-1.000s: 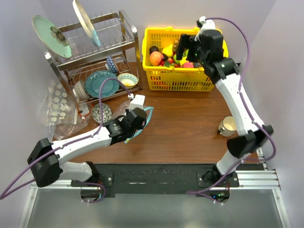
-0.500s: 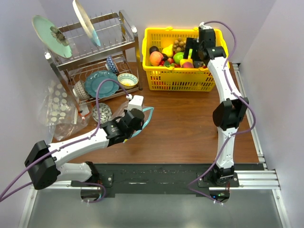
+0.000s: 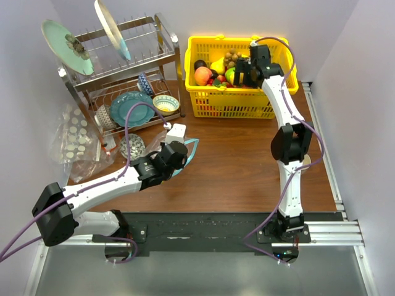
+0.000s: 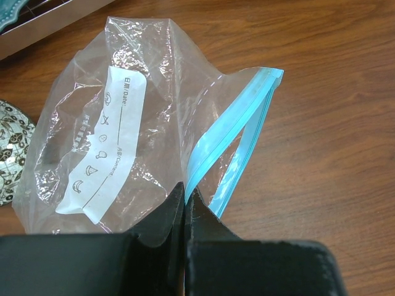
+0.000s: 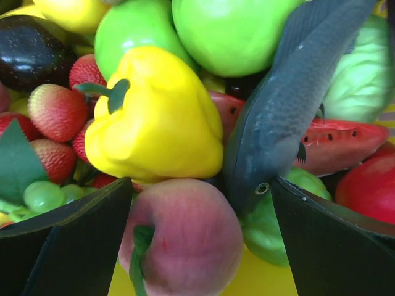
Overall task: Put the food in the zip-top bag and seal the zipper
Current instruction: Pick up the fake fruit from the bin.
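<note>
Right arm plunged into the basket [image 3: 229, 105].
The right jaws, spread wide, now straddled a peach [image 5: 185, 243] among the food [image 5: 154, 117]; the left jaws stayed pinching the bag [image 4: 123, 111] beside its zipper [image 4: 237, 132], nothing bagged yet.

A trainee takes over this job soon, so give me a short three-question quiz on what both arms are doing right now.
1. True or false: the left gripper is shut on the zip-top bag.
2. Which piece lies centred between the open fingers of the right gripper? A dark eggplant, B pink peach, C watermelon slice.
3. Fill in: the food is piled in a yellow ____.

Key: 1 true; 2 B, the peach; 3 basket.
</note>
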`<state>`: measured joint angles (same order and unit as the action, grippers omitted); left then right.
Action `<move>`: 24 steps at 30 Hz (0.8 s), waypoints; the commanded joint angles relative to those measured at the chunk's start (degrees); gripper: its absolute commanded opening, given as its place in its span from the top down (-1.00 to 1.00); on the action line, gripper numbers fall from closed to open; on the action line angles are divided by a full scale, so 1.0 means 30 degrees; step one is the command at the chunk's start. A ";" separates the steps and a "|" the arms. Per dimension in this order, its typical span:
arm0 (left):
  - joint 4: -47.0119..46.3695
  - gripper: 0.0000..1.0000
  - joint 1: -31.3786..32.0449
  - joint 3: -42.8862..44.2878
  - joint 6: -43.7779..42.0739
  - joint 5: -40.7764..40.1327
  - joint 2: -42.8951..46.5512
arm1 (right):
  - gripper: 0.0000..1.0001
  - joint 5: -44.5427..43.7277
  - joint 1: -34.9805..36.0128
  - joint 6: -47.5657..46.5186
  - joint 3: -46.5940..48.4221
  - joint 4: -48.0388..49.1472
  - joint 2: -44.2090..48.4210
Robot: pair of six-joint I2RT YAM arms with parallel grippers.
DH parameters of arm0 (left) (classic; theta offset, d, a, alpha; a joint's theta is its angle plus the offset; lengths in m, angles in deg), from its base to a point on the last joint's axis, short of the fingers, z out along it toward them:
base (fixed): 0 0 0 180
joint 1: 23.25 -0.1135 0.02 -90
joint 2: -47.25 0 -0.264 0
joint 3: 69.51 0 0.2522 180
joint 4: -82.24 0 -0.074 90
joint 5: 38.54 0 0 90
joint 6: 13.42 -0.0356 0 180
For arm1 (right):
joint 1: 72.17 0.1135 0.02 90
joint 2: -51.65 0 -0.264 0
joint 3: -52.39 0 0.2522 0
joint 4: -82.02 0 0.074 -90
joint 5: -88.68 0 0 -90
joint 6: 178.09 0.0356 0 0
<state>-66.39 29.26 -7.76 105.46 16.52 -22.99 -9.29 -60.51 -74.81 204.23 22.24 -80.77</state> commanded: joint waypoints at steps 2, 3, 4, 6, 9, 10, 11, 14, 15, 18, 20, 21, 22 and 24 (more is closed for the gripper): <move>0.0049 1.00 -0.0101 0.0616 -0.0341 -0.0629 0.0443 | -0.96 0.0194 0.0068 0.0495 -0.0444 0.2041 -0.0535; 0.0078 1.00 -0.0101 0.0616 -0.0370 -0.0716 0.0473 | -0.95 0.0224 0.0097 0.0496 0.0284 0.1836 -0.0799; 0.0137 1.00 -0.0101 0.0587 -0.0399 -0.0746 0.0531 | -0.88 0.0311 0.0097 0.0554 0.0639 0.1718 -0.1149; 0.0195 1.00 -0.0101 0.0615 -0.0487 -0.0892 0.0561 | -0.70 0.0603 0.0097 0.0613 0.1110 0.1512 -0.1241; 0.0225 1.00 -0.0101 0.0586 -0.0575 -0.1068 0.0590 | -0.33 0.0751 0.0097 0.0759 0.0382 0.1833 -0.0570; 0.0225 1.00 -0.0101 0.0586 -0.0575 -0.1069 0.0619 | -0.31 0.0751 0.0097 0.0847 0.0031 0.2008 -0.0219; 0.0225 1.00 -0.0101 0.0586 -0.0575 -0.1098 0.0590 | -0.26 0.0809 0.0097 0.0934 -0.0639 0.2445 0.0423; 0.0196 1.00 -0.0101 0.0557 -0.0575 -0.1069 0.0561 | -0.26 0.1015 0.0068 0.1081 -0.1143 0.2742 0.1306; 0.0196 1.00 -0.0101 0.0557 -0.0546 -0.1040 0.0590 | -0.25 0.1131 0.0097 0.1053 -0.1115 0.2713 0.1830; 0.0167 1.00 -0.0101 0.0499 -0.0488 -0.1010 0.0590 | -0.24 0.1512 0.0068 0.1140 -0.0939 0.2596 0.2797; 0.0167 1.00 -0.0101 0.0470 -0.0429 -0.1010 0.0590 | -0.25 0.1864 0.0097 0.1170 -0.0997 0.2712 0.3414; 0.0167 1.00 -0.0101 0.0469 -0.0400 -0.0952 0.0619 | -0.25 0.1952 0.0068 0.1199 -0.1114 0.2829 0.3997; 0.0225 1.00 -0.0072 0.0469 -0.0399 -0.0923 0.0648 | -0.29 0.2039 0.0068 0.1228 -0.1202 0.2946 0.4264; 0.0283 1.00 -0.0072 0.0498 -0.0312 -0.0835 0.0678 | -0.30 0.2070 0.0097 0.1345 -0.1466 0.3210 0.4733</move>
<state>-65.04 29.26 -7.76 104.46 15.01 -22.57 -5.22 -60.25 -72.04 200.21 28.51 -75.00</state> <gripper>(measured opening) 0.019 0.651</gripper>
